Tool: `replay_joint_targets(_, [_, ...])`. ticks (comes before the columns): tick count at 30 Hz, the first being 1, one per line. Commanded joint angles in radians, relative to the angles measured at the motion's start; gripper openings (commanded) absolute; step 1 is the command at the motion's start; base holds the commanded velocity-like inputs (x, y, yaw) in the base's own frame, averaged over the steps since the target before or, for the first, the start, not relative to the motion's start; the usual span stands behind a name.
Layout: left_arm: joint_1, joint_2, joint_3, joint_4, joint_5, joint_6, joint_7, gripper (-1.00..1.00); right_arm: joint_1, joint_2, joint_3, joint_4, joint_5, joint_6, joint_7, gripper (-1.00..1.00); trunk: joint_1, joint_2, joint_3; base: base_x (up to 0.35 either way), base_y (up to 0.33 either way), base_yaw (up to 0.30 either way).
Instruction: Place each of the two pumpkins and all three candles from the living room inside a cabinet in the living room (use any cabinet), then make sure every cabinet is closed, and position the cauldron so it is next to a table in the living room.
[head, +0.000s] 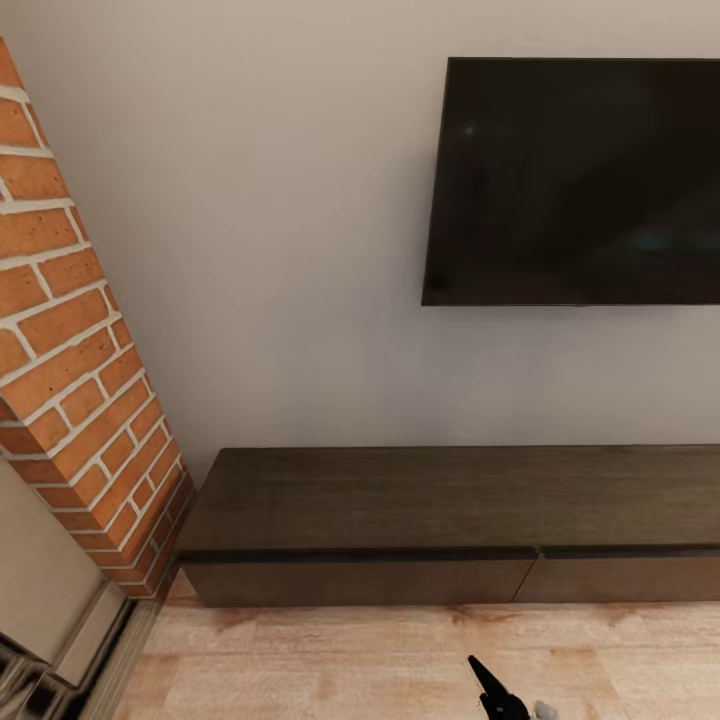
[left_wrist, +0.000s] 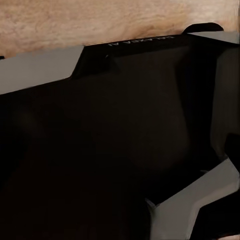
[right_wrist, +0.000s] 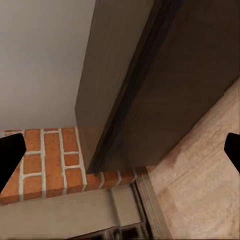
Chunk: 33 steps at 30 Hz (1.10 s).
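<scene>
**Observer:** What did the head camera give you at that moment?

**Operator:** I was facing the long, low dark-brown wooden cabinet (head: 450, 520) against the pale wall, under a black wall-mounted television (head: 575, 180). Both handle-less drawer fronts I could see were closed flush. An orange brick column (head: 70, 380) stood just beside its left end, and a light wooden plank floor (head: 350, 660) ran in front. At the bottom edge I saw a black tip of the right end effector (head: 497, 692), too little of it to judge the grip.

**Observer:** And the left wrist?

**Operator:** Mostly dark robot body (left_wrist: 115, 150) with grey panels, a strip of floor beyond it. I couldn't tell whether the left end effector was open or held anything.

**Observer:** The right wrist?

**Operator:** It looked along the cabinet's end by the brick. I saw the two black fingertips (right_wrist: 11, 155) at opposite edges of the picture, so I judged the right end effector (right_wrist: 120, 155) spread wide with nothing between them.

**Observer:** Which step were you on?

**Operator:** I saw no pumpkins, candles or cauldron, so I judged I was approaching the cabinet. Next, I reckoned, a drawer had to be opened, with a fingertip hooked on its top edge, since there was no handle.
</scene>
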Motion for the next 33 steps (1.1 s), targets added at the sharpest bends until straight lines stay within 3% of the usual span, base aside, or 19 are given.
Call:
replay_joint_targets(1, [0.001,0.004,-0.003,-0.021,0.0,0.007,-0.003,1.0,0.0,-0.006,-0.009,-0.016,-0.012,0.027,0.006,1.0,0.0,0.0,-0.001,0.0,0.0,0.0])
replay_joint_targets(6, [0.002,0.01,-0.005,-0.063,0.002,0.012,-0.004,1.0,0.0,-0.016,-0.037,-0.09,-0.021,0.06,0.005,1.0,0.0,0.0,-0.001,0.0,0.0,0.0])
replay_joint_targets(10, [0.002,0.011,-0.003,-0.069,0.002,0.014,-0.005,1.0,0.0,-0.018,-0.064,-0.168,-0.049,0.104,-0.036,1.0,0.0,0.0,-0.001,0.0,0.0,0.0])
replay_joint_targets(22, [0.002,0.009,0.0,-0.088,0.003,0.019,-0.005,1.0,0.0,-0.017,-0.08,-0.292,-0.061,0.107,-0.159,1.0,0.0,0.0,-0.001,0.0,0.0,0.0])
replay_joint_targets(33, [0.002,0.01,-0.002,-0.11,0.003,0.021,-0.005,1.0,0.0,-0.017,-0.08,-0.301,-0.094,0.104,-0.175,1.0,0.0,0.0,-0.001,0.0,0.0,0.0])
